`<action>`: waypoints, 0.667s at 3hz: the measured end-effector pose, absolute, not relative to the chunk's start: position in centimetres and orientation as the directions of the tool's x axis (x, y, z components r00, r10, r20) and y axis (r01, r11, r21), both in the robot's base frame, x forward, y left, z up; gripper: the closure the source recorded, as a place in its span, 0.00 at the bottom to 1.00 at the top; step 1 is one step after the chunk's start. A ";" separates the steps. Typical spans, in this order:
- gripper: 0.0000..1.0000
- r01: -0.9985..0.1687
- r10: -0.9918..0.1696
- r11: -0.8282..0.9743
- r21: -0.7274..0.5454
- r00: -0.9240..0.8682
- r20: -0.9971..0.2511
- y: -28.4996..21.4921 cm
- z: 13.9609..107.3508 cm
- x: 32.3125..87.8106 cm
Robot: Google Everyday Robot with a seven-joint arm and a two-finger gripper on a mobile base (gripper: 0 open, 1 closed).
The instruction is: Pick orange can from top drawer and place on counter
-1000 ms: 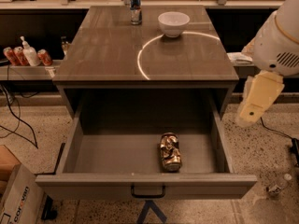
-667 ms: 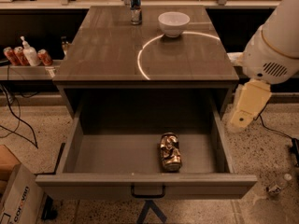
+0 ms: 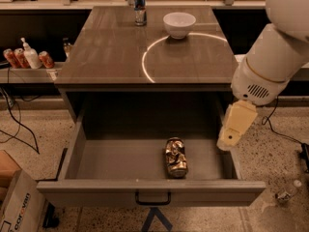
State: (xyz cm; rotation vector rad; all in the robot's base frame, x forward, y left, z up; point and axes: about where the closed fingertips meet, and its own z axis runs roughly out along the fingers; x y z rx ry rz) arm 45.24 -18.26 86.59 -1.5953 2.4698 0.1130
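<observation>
The orange can (image 3: pixel 176 157) lies on its side, dented, on the floor of the open top drawer (image 3: pixel 120 158), right of its middle and near the front panel. The drawer's dark pull handle (image 3: pixel 152 198) shows on the front face. The counter (image 3: pixel 116 52) spreads above the drawer. My gripper (image 3: pixel 228 140) hangs at the end of the cream arm link above the drawer's right wall, to the right of the can and apart from it. It holds nothing that I can see.
A white bowl (image 3: pixel 179 24) and a tall slim blue-and-silver can (image 3: pixel 140 6) stand at the back of the counter. Red cans (image 3: pixel 14 58) and a soap bottle (image 3: pixel 31 55) sit on a shelf at left. A cardboard box (image 3: pixel 19 207) is at bottom left, a plastic bottle (image 3: pixel 286 192) on the floor at right.
My arm has swung left and forward, bringing the gripper from beside the cabinet to over the drawer's right wall. The can has not moved.
</observation>
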 end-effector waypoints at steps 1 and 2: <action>0.00 -0.907 -0.892 0.418 -0.038 -0.402 -0.207 -18.2 86.4 45.2; 0.00 -0.886 -0.871 0.463 -0.020 -0.450 -0.197 -17.6 84.7 46.1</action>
